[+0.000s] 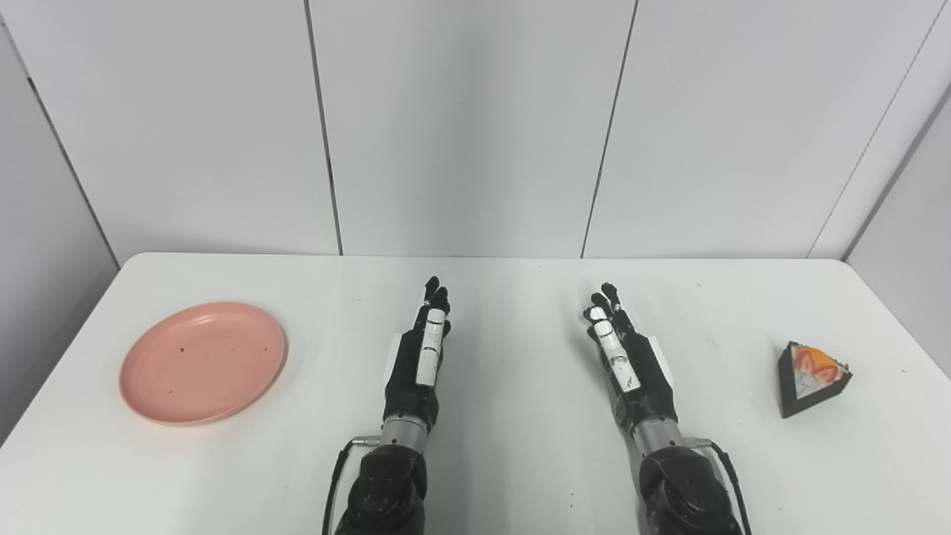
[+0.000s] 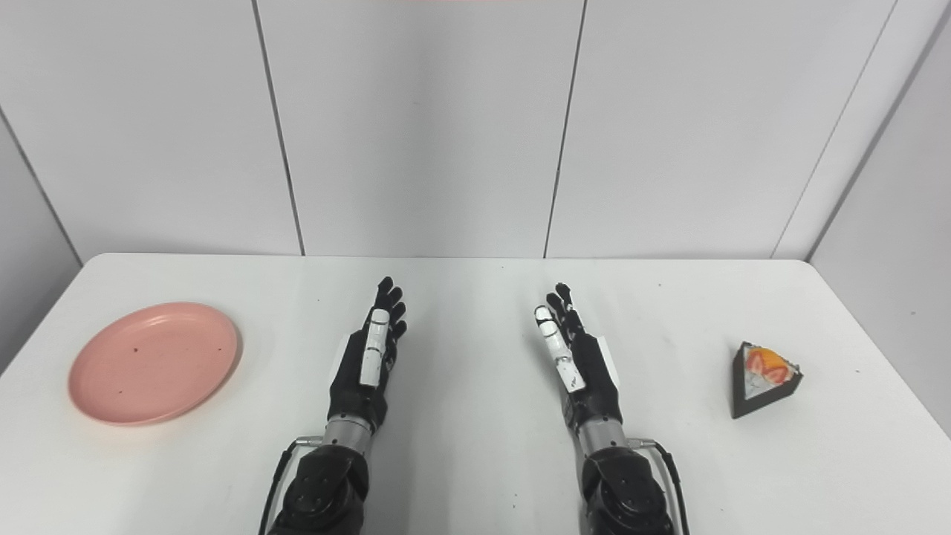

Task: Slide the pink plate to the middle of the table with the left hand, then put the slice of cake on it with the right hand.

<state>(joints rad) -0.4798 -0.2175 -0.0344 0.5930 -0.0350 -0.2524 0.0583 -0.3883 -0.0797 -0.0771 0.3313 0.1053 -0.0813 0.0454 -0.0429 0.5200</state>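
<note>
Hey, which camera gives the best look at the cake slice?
The left eye view: the cake slice appears slightly larger there, with its fruit topping clearer. The right eye view shows the same slice whole too, only a little smaller.

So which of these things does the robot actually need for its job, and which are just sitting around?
Needed for the job:
- round pink plate, at the table's left side
- triangular slice of cake with dark sides and orange-red topping, at the right
- left hand, open, holding nothing
- right hand, open, holding nothing

Just there:
- white table; nothing else lies on it
- plain white wall panels behind
</note>
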